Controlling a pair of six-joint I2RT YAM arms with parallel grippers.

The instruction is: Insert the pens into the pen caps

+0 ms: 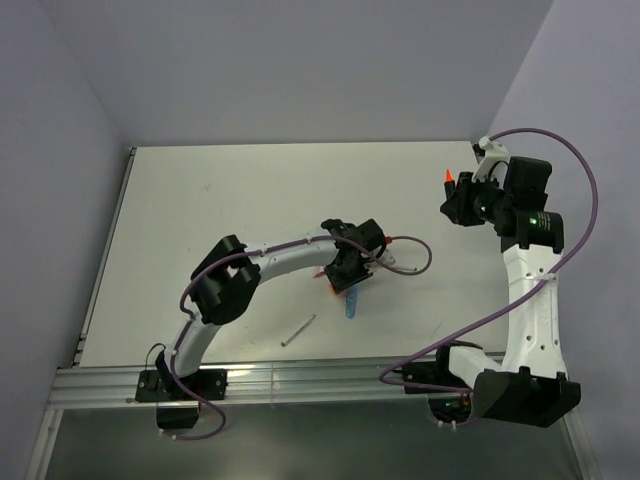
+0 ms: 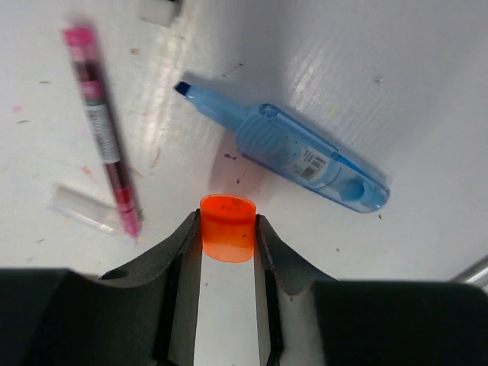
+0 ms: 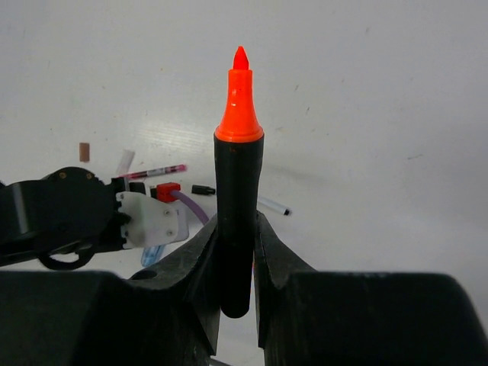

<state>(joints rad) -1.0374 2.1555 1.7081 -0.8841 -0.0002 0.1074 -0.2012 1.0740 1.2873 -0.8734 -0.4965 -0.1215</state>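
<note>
Pinching the orange cap (image 2: 227, 239) in my left gripper (image 2: 227, 221) and the black marker (image 3: 239, 175) in my right gripper (image 3: 237, 226), well apart; by my judgement, no pen is capped yet

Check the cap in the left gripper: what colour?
The cap is bright orange, pinched in the left gripper; clearest in the left wrist view.

Blk marker (image 3: 238, 206) upright (uncapped) — orange cap (image 2: 227, 230) apart

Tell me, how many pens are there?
5: black marker in the right gripper; blue marker and red pen by the left gripper, which holds an orange cap; grey pen and white pen lying apart. More may be hidden.
</note>
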